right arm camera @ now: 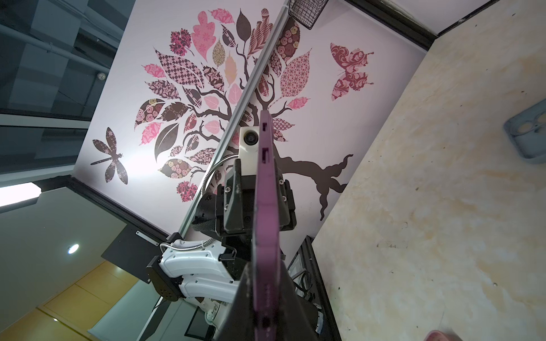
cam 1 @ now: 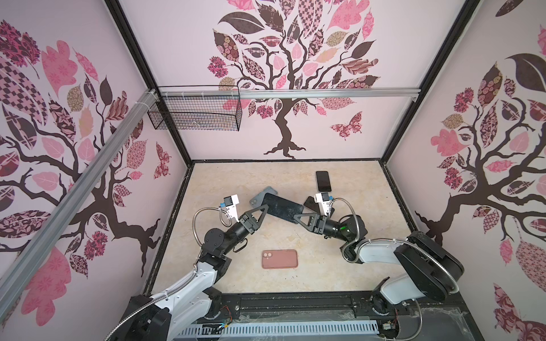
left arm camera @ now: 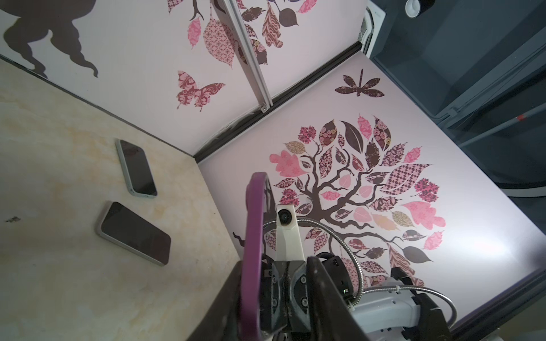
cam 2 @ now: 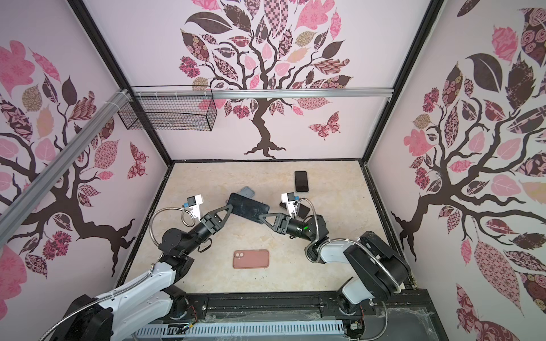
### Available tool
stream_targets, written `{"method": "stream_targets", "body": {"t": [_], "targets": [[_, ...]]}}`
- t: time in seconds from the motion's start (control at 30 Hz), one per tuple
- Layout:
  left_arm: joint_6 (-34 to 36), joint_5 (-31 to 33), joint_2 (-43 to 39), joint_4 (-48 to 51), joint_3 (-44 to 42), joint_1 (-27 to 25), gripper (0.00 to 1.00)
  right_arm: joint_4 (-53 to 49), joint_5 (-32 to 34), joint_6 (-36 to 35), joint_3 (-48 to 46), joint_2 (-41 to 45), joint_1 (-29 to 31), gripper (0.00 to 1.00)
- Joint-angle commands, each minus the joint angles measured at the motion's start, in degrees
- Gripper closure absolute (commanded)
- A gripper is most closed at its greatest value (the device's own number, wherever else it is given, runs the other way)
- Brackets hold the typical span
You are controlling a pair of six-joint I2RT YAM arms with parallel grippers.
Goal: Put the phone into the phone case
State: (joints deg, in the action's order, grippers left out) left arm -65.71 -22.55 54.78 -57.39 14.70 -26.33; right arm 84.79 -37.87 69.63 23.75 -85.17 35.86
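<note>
Currently the purple phone case (cam 1: 282, 208) is clamped aloft at one short end by the right tool (cam 1: 295, 220), its long axis stretched toward the left tool (cam 1: 266, 206), whose jaws are parted loosely about the opposite end.

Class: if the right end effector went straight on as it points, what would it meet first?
Beyond the purple case it grips, probably the left end effector at the case's far end.
</note>
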Motion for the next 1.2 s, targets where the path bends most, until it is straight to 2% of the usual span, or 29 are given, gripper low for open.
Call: {"method": "stream_targets", "body": {"t": [0.0,0.13,0.37,0.5,0.57,0.67,0.87,0.97,1.07,1.17], "targets": [[1.88,0.92,-2.19,-0.88,-2.64,0.05,0.53,-1.04,0.94,-1.84,1.82,2.64,-0.01,0.98],[5.63,2.40,-7.06,10.84,-2.96,0.19,0.43,-16.58,2.00,-8.89,3.30,8.36,-0.01,1.00],[15.66,9.97,-20.61,43.57,0.33,0.29,0.17,-43.40,6.13,-21.80,6.88,18.62,-0.23,1.00],[20.77,14.25,-25.20,58.93,3.13,0.23,0.13,-57.38,8.33,-26.55,9.32,20.95,-0.20,1.00],[23.22,17.23,-25.58,66.66,5.17,0.23,0.13,-67.79,10.50,-29.51,11.70,21.40,-0.17,1.00],[24.91,20.55,-24.28,74.81,6.89,0.25,0.13,-78.22,11.11,-33.89,13.68,21.77,-0.17,1.00],[26.23,25.81,-15.76,88.13,10.87,-0.90,0.12,-84.29,6.17,-35.41,11.33,23.03,-0.17,1.00],[27.30,27.14,-13.77,89.99,11.93,-3.47,0.10,-86.73,3.42,-36.15,10.32,23.13,-0.18,1.00],[26.65,26.51,-13.57,89.93,11.78,-6.17,0.10,-87.87,-0.27,-36.34,9.34,23.19,-0.17,1.00],[25.49,22.63,-13.25,90.12,10.99,-7.11,0.12,-87.41,-3.23,-35.55,8.14,23.42,-0.17,1.00]]}}
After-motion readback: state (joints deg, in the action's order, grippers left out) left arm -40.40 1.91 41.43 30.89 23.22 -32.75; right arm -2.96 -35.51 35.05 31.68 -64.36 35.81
